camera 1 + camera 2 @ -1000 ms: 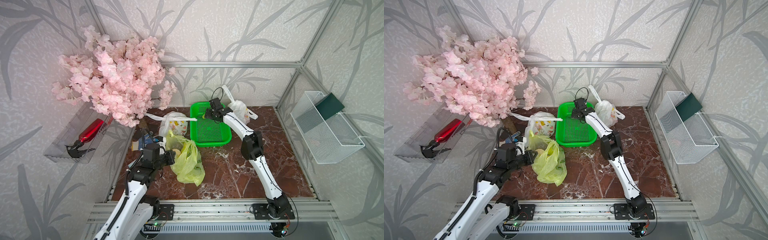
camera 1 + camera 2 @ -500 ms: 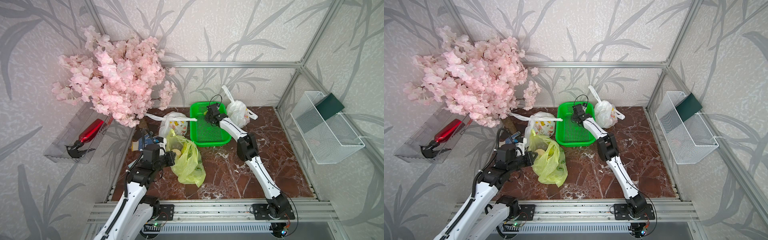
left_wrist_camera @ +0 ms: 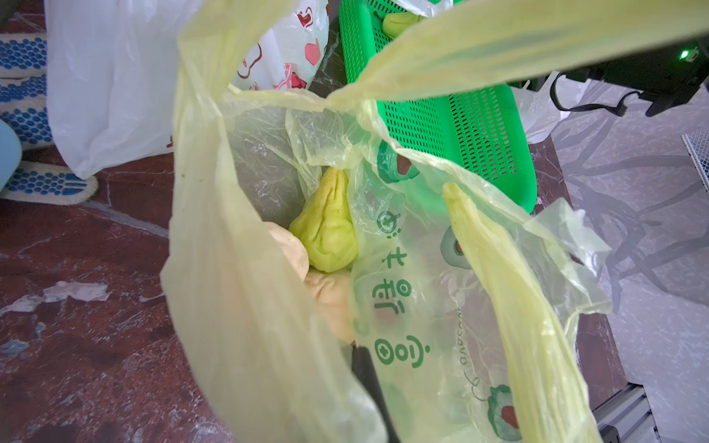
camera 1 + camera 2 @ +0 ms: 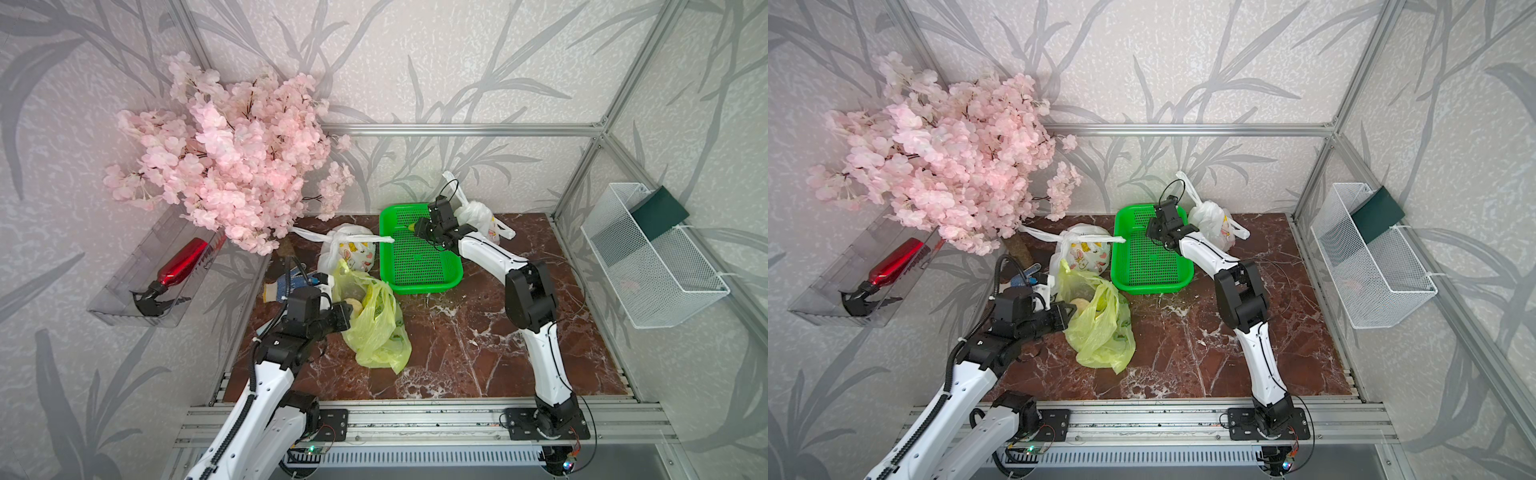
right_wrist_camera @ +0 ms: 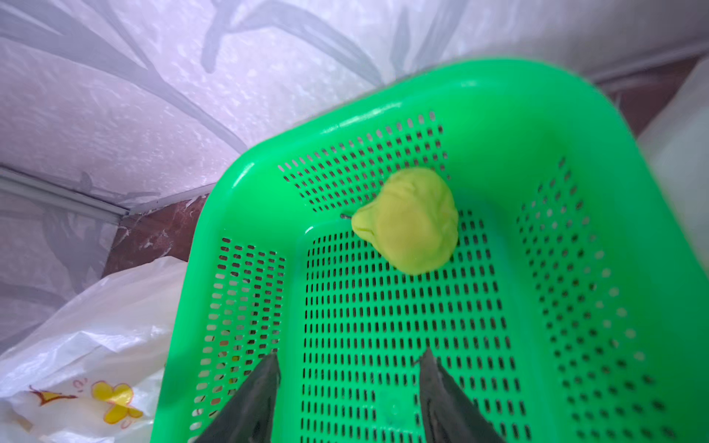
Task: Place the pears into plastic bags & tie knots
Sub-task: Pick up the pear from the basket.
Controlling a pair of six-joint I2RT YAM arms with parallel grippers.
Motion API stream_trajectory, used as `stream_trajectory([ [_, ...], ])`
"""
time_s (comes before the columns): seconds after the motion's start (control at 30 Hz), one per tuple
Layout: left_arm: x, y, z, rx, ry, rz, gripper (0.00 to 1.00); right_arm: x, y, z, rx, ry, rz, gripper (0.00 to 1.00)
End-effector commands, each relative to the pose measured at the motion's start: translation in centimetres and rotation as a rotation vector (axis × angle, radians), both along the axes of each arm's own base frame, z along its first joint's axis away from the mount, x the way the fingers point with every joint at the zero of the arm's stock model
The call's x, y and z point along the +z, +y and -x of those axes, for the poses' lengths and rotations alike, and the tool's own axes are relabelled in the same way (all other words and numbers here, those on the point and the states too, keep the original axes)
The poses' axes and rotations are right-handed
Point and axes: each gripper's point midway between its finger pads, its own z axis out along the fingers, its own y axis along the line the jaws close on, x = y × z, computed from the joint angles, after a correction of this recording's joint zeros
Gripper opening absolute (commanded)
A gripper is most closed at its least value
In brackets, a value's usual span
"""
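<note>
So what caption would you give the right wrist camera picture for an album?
Open claw hovering above a green basket that holds a single yellow-green pear, white printed bag alongside.

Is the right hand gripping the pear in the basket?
No, the right hand is open, short of the pear lying in the basket.

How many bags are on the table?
3. A yellow bag lies in front of the basket, a white bag left of it, a second white bag right of it.
</note>
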Motion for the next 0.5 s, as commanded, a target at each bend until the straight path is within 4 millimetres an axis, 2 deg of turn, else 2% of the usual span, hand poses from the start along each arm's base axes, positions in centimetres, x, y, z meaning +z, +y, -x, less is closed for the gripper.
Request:
stream_trajectory([
  [0.0, 2.1, -0.5, -0.4, -0.021, -0.058, 0.011, 0.00, -2.2, -2.1, -1.8, -0.045, 0.012, 0.128, 0.73],
  [0.1, 2.4, -0.5, -0.2, -0.018, -0.063, 0.014, 0.00, -2.3, -2.9, -3.5, -0.091, 0.001, 0.180, 0.77],
  [0.2, 2.3, -0.5, -0.1, -0.019, -0.059, 0.012, 0.00, -3.6, -2.5, -5.1, -0.089, 0.017, 0.195, 0.78],
  [0.33, 2.1, -0.6, 0.0, -0.028, -0.046, 0.011, 0.00, -6.7, -1.6, -6.8, -0.071, 0.026, 0.199, 0.78],
  [0.47, 2.1, -0.6, 0.2, -0.030, -0.043, -0.001, 0.00, -9.7, -1.8, -7.6, -0.088, 0.055, 0.145, 0.76],
])
